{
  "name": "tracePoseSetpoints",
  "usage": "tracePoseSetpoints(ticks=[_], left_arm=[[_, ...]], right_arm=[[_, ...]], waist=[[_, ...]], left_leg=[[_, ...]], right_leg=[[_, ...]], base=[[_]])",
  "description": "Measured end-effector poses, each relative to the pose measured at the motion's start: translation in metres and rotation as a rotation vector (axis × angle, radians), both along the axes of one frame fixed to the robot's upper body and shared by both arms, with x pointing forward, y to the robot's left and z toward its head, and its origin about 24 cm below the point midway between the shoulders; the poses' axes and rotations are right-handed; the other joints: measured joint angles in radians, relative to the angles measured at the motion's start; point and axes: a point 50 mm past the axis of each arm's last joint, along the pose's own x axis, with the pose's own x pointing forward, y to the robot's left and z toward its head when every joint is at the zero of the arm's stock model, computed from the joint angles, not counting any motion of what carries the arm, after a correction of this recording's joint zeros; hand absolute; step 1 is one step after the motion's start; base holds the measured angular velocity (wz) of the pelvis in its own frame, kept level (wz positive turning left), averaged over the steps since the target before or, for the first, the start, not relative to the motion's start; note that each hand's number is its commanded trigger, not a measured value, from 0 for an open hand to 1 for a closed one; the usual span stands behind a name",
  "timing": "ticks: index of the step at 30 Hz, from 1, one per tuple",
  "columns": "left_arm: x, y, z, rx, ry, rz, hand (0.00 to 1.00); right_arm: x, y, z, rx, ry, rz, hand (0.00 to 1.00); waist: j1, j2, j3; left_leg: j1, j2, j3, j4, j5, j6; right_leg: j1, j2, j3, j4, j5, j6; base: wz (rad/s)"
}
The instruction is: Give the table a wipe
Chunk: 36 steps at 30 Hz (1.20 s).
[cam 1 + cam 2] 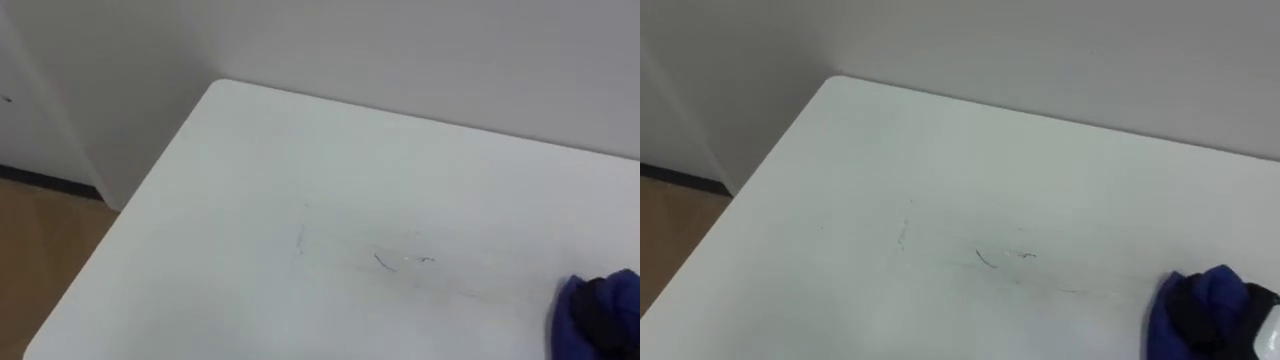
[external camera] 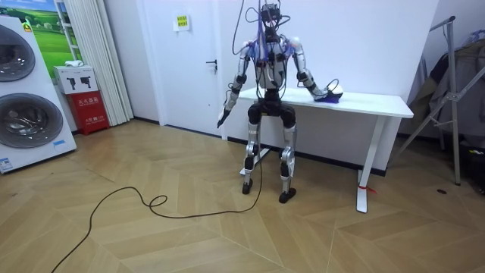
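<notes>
A white table (image 1: 250, 200) stands against the wall, and I stand at its front edge. Thin dark pen-like marks (image 1: 385, 262) cross its middle, with a fainter streak to their left. A bunched blue cloth (image 1: 575, 305) lies on the tabletop at the lower right. My right hand (image 1: 607, 318) shows as a dark shape against it, mostly cut off by the picture's edge. The room view has that hand (image 2: 327, 93) reaching over the table (image 2: 371, 100) at the cloth (image 2: 333, 97). My left hand (image 2: 222, 117) hangs at my side with loose fingers, below the table's left end.
The table's left edge (image 1: 110, 250) drops to wooden floor (image 1: 40, 250), and a pale wall (image 1: 400, 50) runs close behind it. In the room view a door (image 2: 189, 61), washing machines (image 2: 23, 91) and a red box (image 2: 91, 110) stand left; a metal rack (image 2: 455, 91) stands right.
</notes>
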Motion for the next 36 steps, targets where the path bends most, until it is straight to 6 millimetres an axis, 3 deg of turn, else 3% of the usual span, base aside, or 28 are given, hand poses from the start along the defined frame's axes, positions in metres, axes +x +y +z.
tracePoseSetpoints(ticks=[3, 6, 8, 9, 11, 13, 15, 17, 21, 23, 24, 25, 27, 31, 32, 36], left_arm=[[0.002, -0.008, -0.004, -0.025, 0.005, -0.036, 0.00], [0.013, -0.028, -0.013, -0.087, 0.009, -0.097, 0.00], [0.022, -0.041, -0.018, -0.123, 0.006, -0.107, 0.00], [0.025, -0.044, -0.019, -0.132, 0.004, -0.114, 0.00], [0.043, -0.052, -0.020, -0.159, -0.027, -0.143, 0.00], [0.051, -0.060, -0.021, -0.177, -0.047, -0.167, 0.00], [0.043, -0.058, -0.021, -0.182, -0.026, -0.166, 0.00], [0.019, -0.050, -0.020, -0.168, 0.029, -0.142, 0.00], [-0.015, -0.044, -0.020, -0.164, 0.106, -0.082, 0.00], [-0.025, -0.039, -0.018, -0.152, 0.117, -0.036, 0.00], [-0.026, -0.039, -0.018, -0.150, 0.121, -0.037, 0.00], [-0.027, -0.038, -0.018, -0.141, 0.131, -0.053, 0.00], [-0.025, -0.033, -0.016, -0.123, 0.121, -0.041, 0.00], [-0.012, -0.019, -0.010, -0.072, 0.070, -0.008, 0.00], [-0.008, -0.015, -0.007, -0.045, 0.056, -0.016, 0.00], [-0.002, -0.011, -0.004, -0.011, 0.038, -0.054, 0.00]], right_arm=[[0.015, 0.003, 0.003, 0.005, -0.001, 0.029, 1.00], [0.042, 0.019, 0.011, -0.006, 0.010, 0.100, 1.00], [0.090, 0.061, 0.023, -0.015, 0.009, 0.334, 1.00], [0.107, 0.076, 0.027, -0.014, 0.006, 0.417, 1.00], [0.163, 0.143, 0.051, -0.032, -0.041, 0.734, 1.00], [0.186, 0.168, 0.069, -0.083, -0.070, 0.875, 1.00], [0.198, 0.173, 0.076, -0.112, -0.062, 0.914, 1.00], [0.192, 0.164, 0.066, -0.104, -0.012, 0.890, 1.00], [0.165, 0.143, 0.043, 0.017, 0.000, 0.803, 1.00], [0.151, 0.132, 0.035, 0.055, -0.004, 0.762, 1.00], [0.148, 0.128, 0.033, 0.061, -0.003, 0.745, 1.00], [0.139, 0.121, 0.029, 0.069, -0.004, 0.706, 1.00], [0.126, 0.108, 0.020, 0.100, -0.010, 0.629, 1.00], [0.071, 0.062, 0.004, 0.131, -0.018, 0.354, 1.00], [0.057, 0.051, 0.000, 0.128, -0.011, 0.283, 1.00], [0.022, 0.017, -0.004, 0.148, 0.001, 0.108, 1.00]], waist=[[0.015, 0.007, 0.0026], [0.059, 0.016, 0.0109], [0.123, 0.017, 0.0216], [0.136, 0.018, 0.0261], [0.175, 0.016, 0.0474], [0.209, 0.014, 0.0472], [0.244, 0.011, 0.0448], [0.247, 0.006, 0.0418], [0.233, 0.004, 0.0406], [0.208, -0.001, 0.0389], [0.200, -0.001, 0.0391], [0.183, 0.005, 0.0341], [0.152, 0.007, 0.0347], [0.094, 0.000, 0.0248], [0.071, -0.006, 0.0188], [0.022, -0.012, 0.0116]], left_leg=[[0.006, 0.004, 0.014, -0.005, -0.001, -0.002], [0.011, 0.009, 0.045, -0.009, -0.002, -0.003], [0.012, 0.014, 0.051, -0.017, -0.004, -0.006], [0.010, 0.015, 0.045, -0.019, -0.004, -0.007], [-0.020, 0.019, 0.011, -0.018, 0.001, -0.013], [-0.050, 0.019, -0.018, -0.018, 0.011, -0.013], [-0.055, 0.015, -0.048, -0.019, 0.021, -0.010], [-0.058, 0.009, -0.081, -0.020, 0.024, -0.008], [-0.040, 0.001, -0.092, -0.020, 0.022, -0.003], [-0.033, -0.010, -0.092, -0.020, 0.022, -0.002], [-0.029, -0.015, -0.091, -0.020, 0.022, -0.002], [-0.022, -0.018, -0.089, -0.020, 0.018, 0.004], [-0.008, -0.025, -0.088, -0.020, 0.017, 0.005], [0.007, -0.036, -0.079, -0.018, 0.011, 0.015], [0.007, -0.037, -0.077, -0.015, 0.010, 0.017], [-0.003, -0.036, -0.075, 0.008, 0.001, 0.021]], right_leg=[[-0.002, 0.002, 0.010, 0.005, 0.002, -0.004], [-0.026, 0.008, 0.051, 0.019, 0.012, -0.012], [-0.071, 0.023, 0.067, 0.034, 0.029, -0.030], [-0.081, 0.028, 0.067, 0.034, 0.035, -0.036], [-0.111, 0.045, 0.066, 0.032, 0.045, -0.048], [-0.126, 0.047, 0.050, 0.029, 0.045, -0.051], [-0.119, 0.047, 0.027, 0.017, 0.041, -0.049], [-0.096, 0.040, -0.014, 0.011, 0.035, -0.040], [-0.054, 0.032, -0.057, -0.005, 0.031, -0.035], [-0.032, 0.021, -0.060, -0.009, 0.015, -0.015], [-0.023, 0.017, -0.061, -0.010, 0.011, -0.011], [-0.010, 0.015, -0.062, -0.021, 0.010, -0.010], [0.013, 0.011, -0.065, -0.030, 0.008, -0.007], [0.032, 0.003, -0.041, -0.036, 0.003, 0.000], [0.032, 0.003, -0.032, -0.035, 0.003, 0.000], [0.026, 0.000, -0.012, -0.015, 0.004, -0.001]], base=[[-0.18], [-0.46], [-0.80], [-0.68], [-0.15], [0.37], [0.47], [0.53], [0.38], [0.32], [0.20], [0.09], [0.11], [0.01], [-0.08], [-0.04]])
